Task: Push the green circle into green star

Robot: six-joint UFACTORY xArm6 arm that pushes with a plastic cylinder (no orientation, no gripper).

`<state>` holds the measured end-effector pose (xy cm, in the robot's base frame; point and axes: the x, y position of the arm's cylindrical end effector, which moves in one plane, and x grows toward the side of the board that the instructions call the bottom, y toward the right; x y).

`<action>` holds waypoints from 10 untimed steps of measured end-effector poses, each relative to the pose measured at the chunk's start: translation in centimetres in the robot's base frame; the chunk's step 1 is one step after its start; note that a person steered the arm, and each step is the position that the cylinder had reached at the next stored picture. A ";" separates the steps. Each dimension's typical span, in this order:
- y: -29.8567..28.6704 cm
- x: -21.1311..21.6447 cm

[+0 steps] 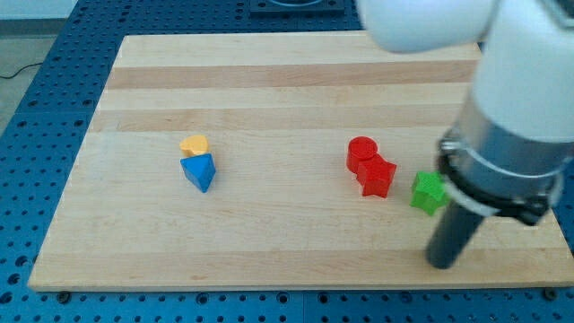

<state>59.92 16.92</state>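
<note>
Camera view. The wooden tabletop (269, 99) carries five visible blocks and no containers. The arm (516, 135) enters from the view's top right and ends in a dark rod; my tip (441, 264) rests on the tabletop near the view's bottom right. There are no jaws on this rig, so there is no released or clenched state to report.

The green star (429, 192) lies just above and slightly to the view's left of my tip, close to it but apart, with its right edge partly hidden by the arm. The red star (378, 177) sits just to the view's left of the green star, and the red circle (361, 152) touches the red star on its upper left.

The green circle named in the task cannot be seen; it may be hidden behind the arm, but this cannot be confirmed.

Well apart, at the view's left, the yellow block (194, 144), shape unclear, touches the top of the blue triangle (199, 170).

Judgement: the push is not yet complete.
</note>
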 end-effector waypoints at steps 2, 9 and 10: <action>7.9 -0.6; 5.0 -8.3; 9.9 -8.2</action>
